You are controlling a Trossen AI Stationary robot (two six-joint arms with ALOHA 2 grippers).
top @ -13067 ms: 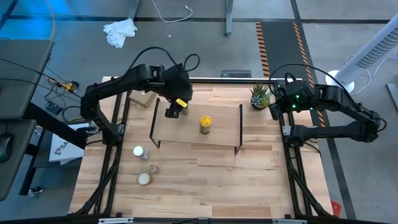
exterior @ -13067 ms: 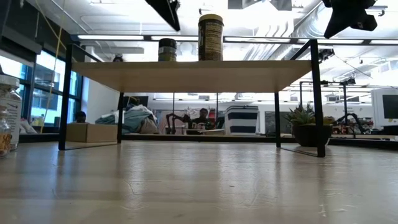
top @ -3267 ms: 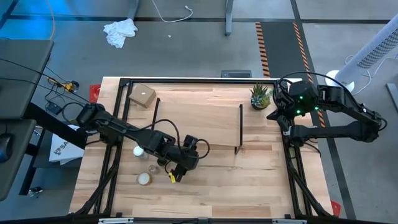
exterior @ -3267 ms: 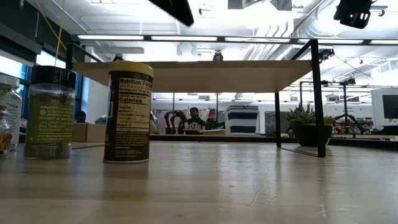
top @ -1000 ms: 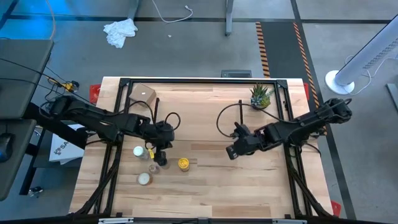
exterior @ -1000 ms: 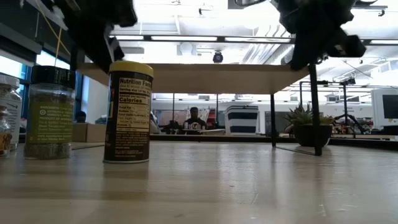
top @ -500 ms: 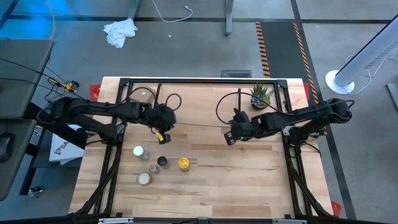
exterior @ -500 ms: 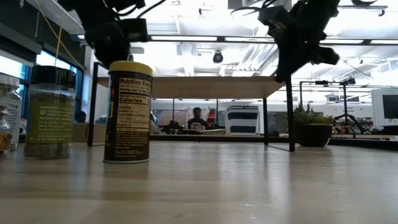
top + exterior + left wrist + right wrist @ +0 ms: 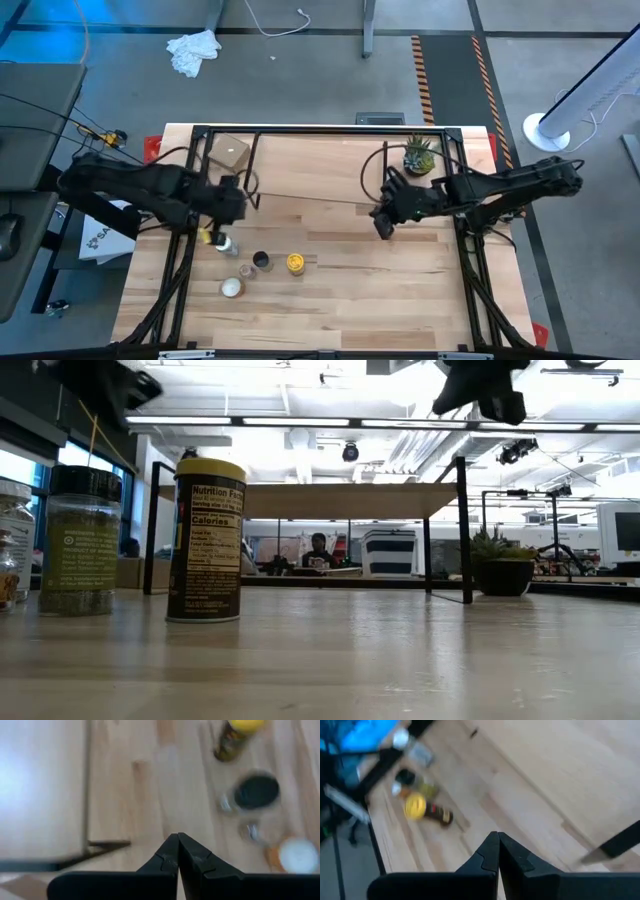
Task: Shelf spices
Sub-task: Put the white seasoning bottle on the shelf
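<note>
The shelf [image 9: 318, 170] stands on its black legs toward the table's far side; it also shows in the low view [image 9: 340, 500]. The spices stand on the tabletop at the near left: a yellow jar [image 9: 295, 263], a black-capped jar [image 9: 261, 261], a white-capped jar [image 9: 226, 246], a small glass jar [image 9: 245, 272] and a light-lidded jar [image 9: 232, 287]. My left gripper [image 9: 212, 236] hovers shut by the white-capped jar, left of the shelf. My right gripper [image 9: 383, 224] hovers shut just off the shelf's near right leg [image 9: 386, 205].
A potted plant [image 9: 418, 155] stands at the far right by the shelf's right end. A small cardboard box [image 9: 229, 152] sits at the far left corner. Bare tabletop lies between the jars and the table's near and right edges.
The shelf has slid toward the table's far edge, staying upright. Both grippers went toward the far edge with it. Then my left gripper drew back toward the left and near side beside the white-capped jar, and my right gripper came slightly nearward. The yellow jar and the black-capped jar have gone from the shelf top to the tabletop; the other jars have stayed in place.
</note>
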